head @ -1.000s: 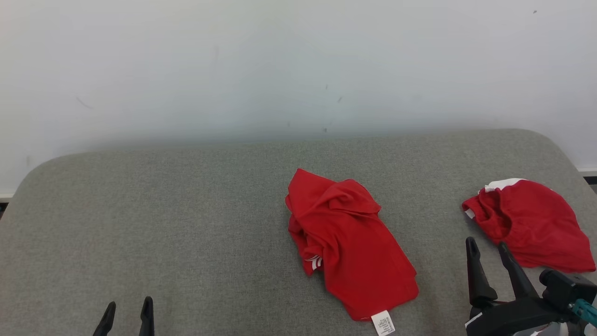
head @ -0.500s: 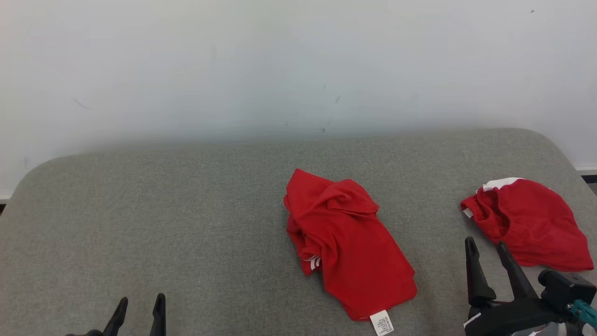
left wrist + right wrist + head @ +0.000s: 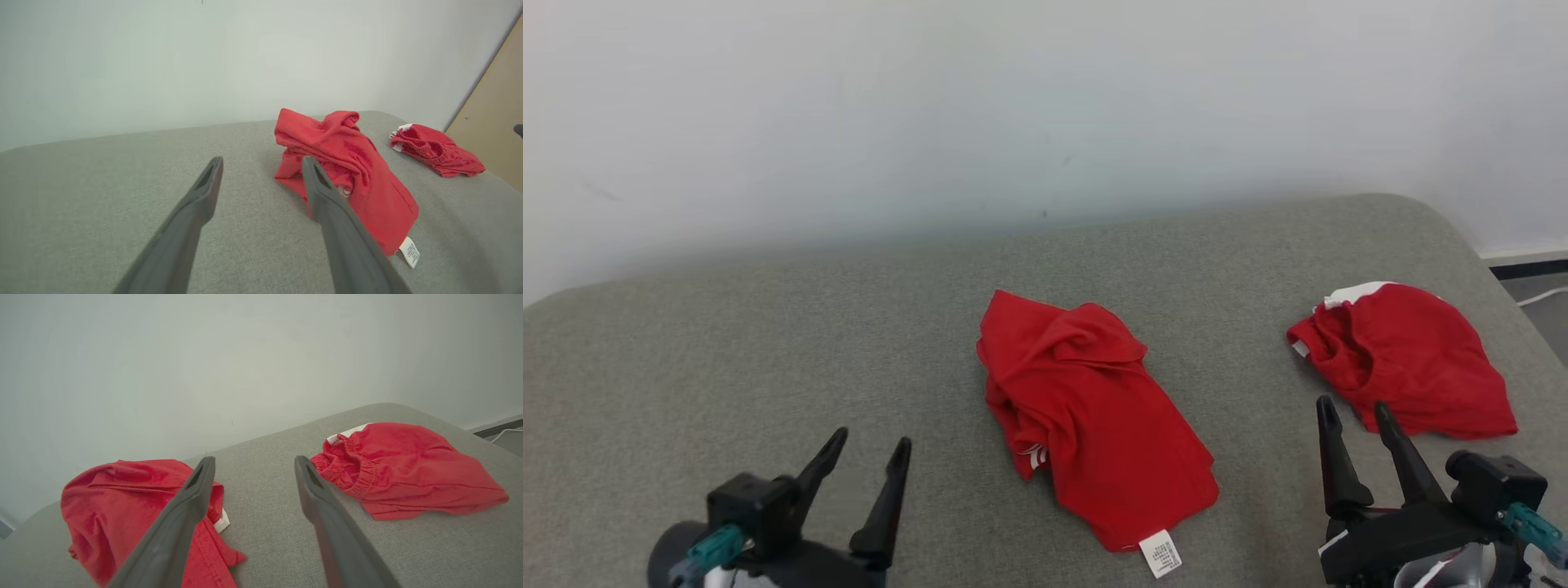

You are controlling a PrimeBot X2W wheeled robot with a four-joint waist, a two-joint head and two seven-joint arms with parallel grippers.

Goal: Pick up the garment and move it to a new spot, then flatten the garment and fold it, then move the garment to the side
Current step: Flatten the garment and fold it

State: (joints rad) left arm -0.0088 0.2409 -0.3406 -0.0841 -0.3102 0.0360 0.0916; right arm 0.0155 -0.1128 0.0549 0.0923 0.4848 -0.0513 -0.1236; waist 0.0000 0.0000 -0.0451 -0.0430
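Nearest, the left hand (image 3: 870,439) and the right hand (image 3: 1353,406) are held over the grey upholstered surface (image 3: 768,343), each with its two dark fingers spread apart and holding nothing. Between the hands, ahead and to the right of the left hand, lies the crumpled red garment (image 3: 1086,416), its white label (image 3: 1161,554) at the near corner; neither hand touches it. Just beyond the right hand's fingertips, slightly to its right, lies a second red garment (image 3: 1405,359) with white trim. Farthest, a pale wall (image 3: 1013,122).
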